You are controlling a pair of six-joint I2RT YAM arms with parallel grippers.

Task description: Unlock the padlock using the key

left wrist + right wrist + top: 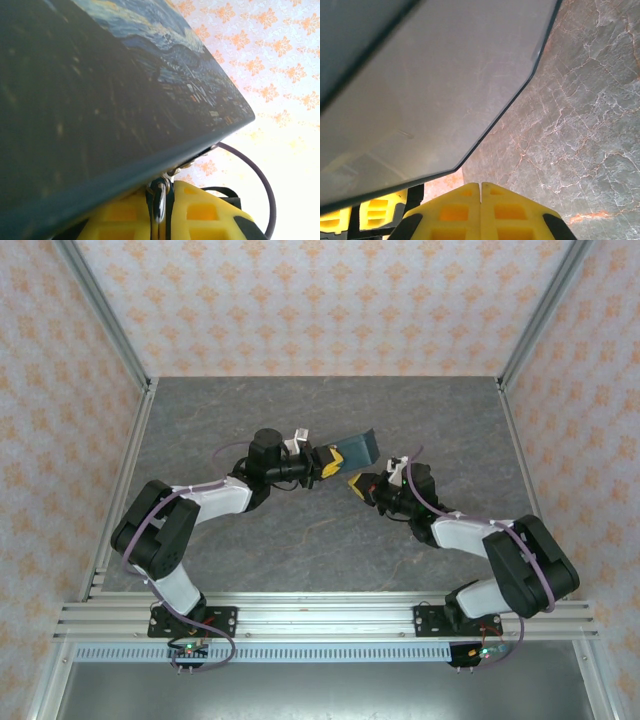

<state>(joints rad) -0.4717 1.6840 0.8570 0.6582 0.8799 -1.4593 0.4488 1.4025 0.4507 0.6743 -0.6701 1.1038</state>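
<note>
Bench (300, 540) is grey and veined, boxed in by orange-flowered wallpaper (300, 300) and metal posts (105, 310). Left tool (331, 462) is clenched on the dark-blue tin (357, 448), holding it aloft. A small metal loop (159, 197) sits between its fingers; whether that is the padlock I cannot tell. Right tool (357, 483), tips pressed together, hangs just beside the tin.

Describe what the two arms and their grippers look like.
The left arm and right arm have black joints, white links and purple cables along them. The left gripper and right gripper have blocky yellow fingers with square recesses.
</note>
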